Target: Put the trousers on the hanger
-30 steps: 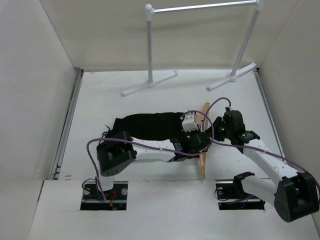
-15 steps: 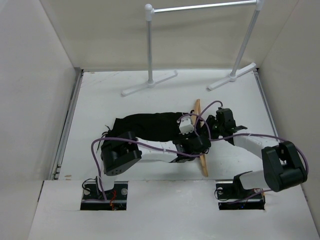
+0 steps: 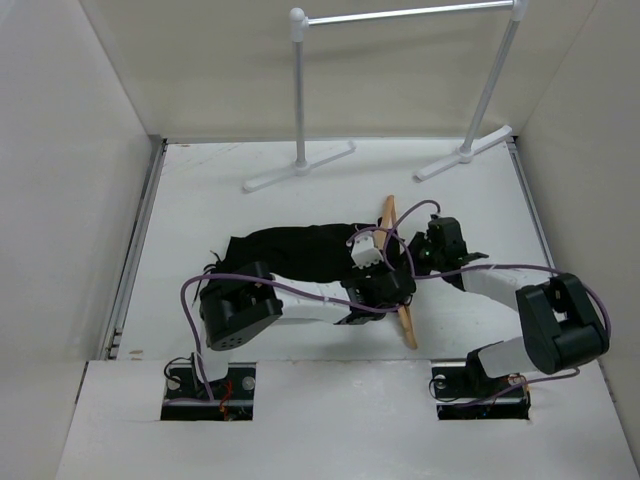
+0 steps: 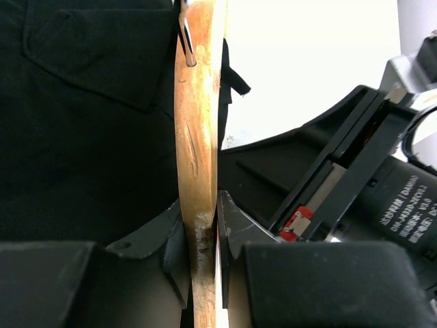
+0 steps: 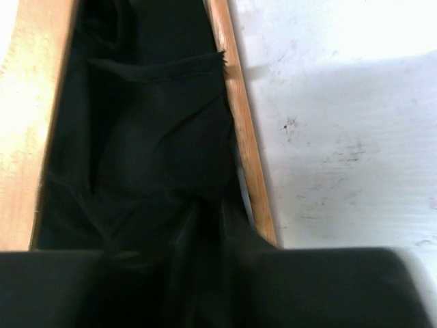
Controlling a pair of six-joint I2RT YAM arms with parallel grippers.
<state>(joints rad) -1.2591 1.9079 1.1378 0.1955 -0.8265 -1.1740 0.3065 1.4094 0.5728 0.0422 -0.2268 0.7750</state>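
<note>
Two grips to note. Left gripper (image 4: 203, 236): jaws clamped on the hanger (image 3: 392, 215), wood squeezed between them. Right gripper (image 3: 428, 252): its fingers are almost together.

Trousers (image 3: 290, 252) lie flat mid-table, running from the hanger toward 9 o'clock. The hanger runs 12 to 6 across their 3 o'clock end. In the right wrist view, black cloth fills the gap between the hanger's wooden bars.

Judgement: the cloth is soft, limp and light, and likely to slide on smooth wood. I would pinch it at a thick hem or pocket edge. The hanger is stiff and light; hold it by the bar.

Writing: small white print on a motor housing (image 4: 403, 205), not readable with certainty.
</note>
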